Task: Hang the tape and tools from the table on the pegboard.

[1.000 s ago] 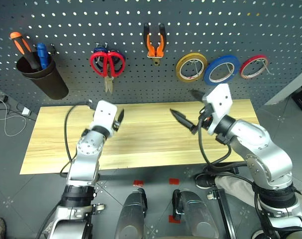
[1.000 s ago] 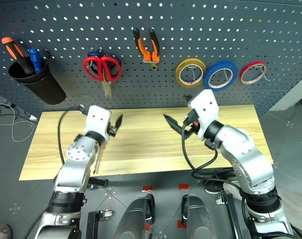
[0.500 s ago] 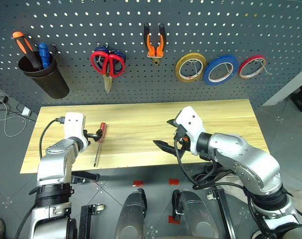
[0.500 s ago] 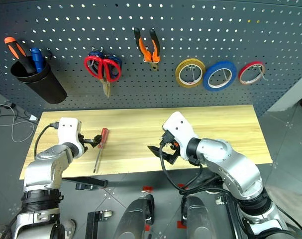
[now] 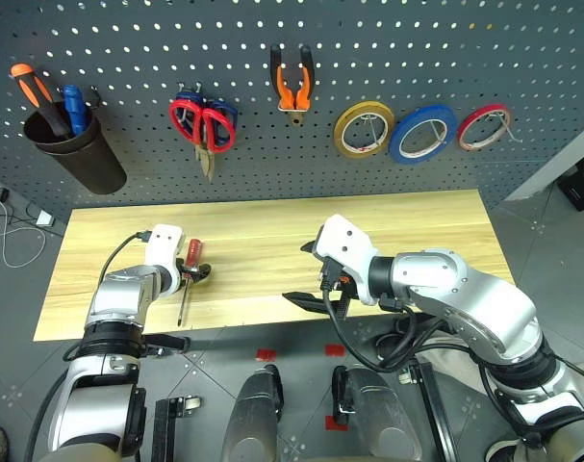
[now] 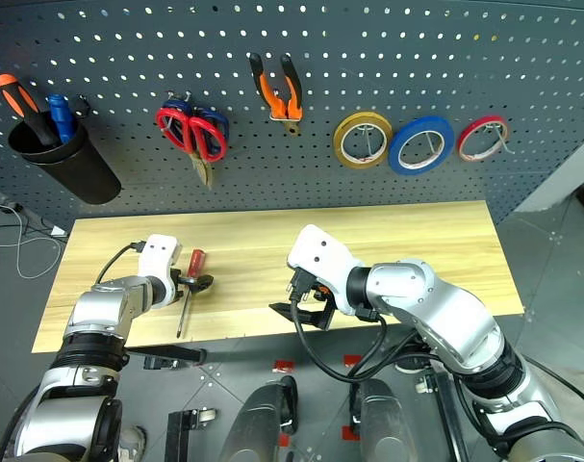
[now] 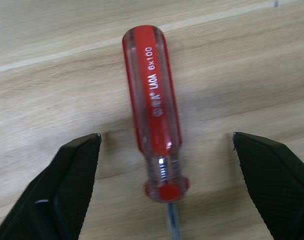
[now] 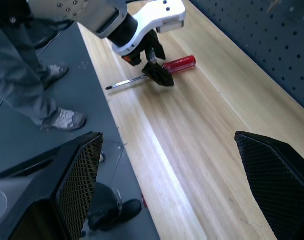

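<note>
Here the red-handled screwdriver (image 5: 188,277) lies flat on the left part of the light wooden desk (image 5: 272,252), near its front edge. Its long axis runs nearly front to back: the red handle end points toward the pegboard (image 5: 301,115) and the slim metal shaft points at the desk's front edge, tilted slightly to the robot's left.

The left end effector (image 5: 195,274) sits low over the screwdriver, at the collar where handle meets shaft. In the left wrist view its two black fingers (image 7: 56,190) are spread wide, one on each side of the handle (image 7: 153,115), with bare wood showing between each finger and the handle, so they straddle the tool without pinching it.

The right end effector (image 5: 316,289) hangs over the front edge of the desk near its middle, well apart from the screwdriver; its fingers (image 8: 71,190) stand spread wide with nothing between them.

On the pegboard hang the red-handled scissors (image 5: 203,123), blades pointing down, with blue handles just behind them; the orange-handled pliers (image 5: 292,85), jaws down; then a yellow tape roll (image 5: 363,129), the blue tape (image 5: 422,133) and a thin red roll (image 5: 484,126) in a row to the right. At the far left a dark cup (image 5: 75,154) holds an orange screwdriver (image 5: 37,91) and a blue screwdriver (image 5: 73,106).
</note>
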`<act>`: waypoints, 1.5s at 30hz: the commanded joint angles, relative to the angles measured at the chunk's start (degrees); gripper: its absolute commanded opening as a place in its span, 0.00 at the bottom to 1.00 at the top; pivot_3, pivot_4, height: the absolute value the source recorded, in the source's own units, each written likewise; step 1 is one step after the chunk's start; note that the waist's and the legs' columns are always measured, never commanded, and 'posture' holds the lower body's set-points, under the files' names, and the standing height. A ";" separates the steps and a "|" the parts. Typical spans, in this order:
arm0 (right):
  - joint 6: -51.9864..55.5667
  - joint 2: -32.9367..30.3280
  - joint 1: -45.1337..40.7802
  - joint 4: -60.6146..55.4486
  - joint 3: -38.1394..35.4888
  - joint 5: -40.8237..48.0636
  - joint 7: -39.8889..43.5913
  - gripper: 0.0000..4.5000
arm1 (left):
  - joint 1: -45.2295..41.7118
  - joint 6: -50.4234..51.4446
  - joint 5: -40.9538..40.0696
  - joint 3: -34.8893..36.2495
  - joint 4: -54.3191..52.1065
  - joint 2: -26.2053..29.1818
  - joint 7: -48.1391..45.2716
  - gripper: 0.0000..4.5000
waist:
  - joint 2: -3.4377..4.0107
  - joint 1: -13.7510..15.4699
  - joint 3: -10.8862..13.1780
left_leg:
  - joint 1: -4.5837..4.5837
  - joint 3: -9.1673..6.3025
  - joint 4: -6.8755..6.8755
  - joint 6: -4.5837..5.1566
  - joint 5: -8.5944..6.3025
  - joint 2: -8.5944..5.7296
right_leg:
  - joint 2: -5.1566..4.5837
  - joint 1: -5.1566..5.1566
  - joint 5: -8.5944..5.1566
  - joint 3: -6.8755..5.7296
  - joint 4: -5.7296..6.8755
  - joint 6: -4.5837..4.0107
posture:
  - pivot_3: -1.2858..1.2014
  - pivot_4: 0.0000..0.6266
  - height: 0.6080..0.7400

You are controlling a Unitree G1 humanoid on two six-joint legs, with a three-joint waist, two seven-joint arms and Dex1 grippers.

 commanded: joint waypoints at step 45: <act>-9.43 15.59 -5.30 2.98 -15.59 3.55 -9.32 1.00 | -18.15 -46.19 -0.10 17.87 -10.34 3.37 20.08 0.21 | -1.01 1.56 -2.04 | -0.05 -0.02 -0.02 -0.03 0.59 0.03 | 0.05 0.00 0.64 -0.15 -0.06 -0.21 | 0.50 0.33 1.00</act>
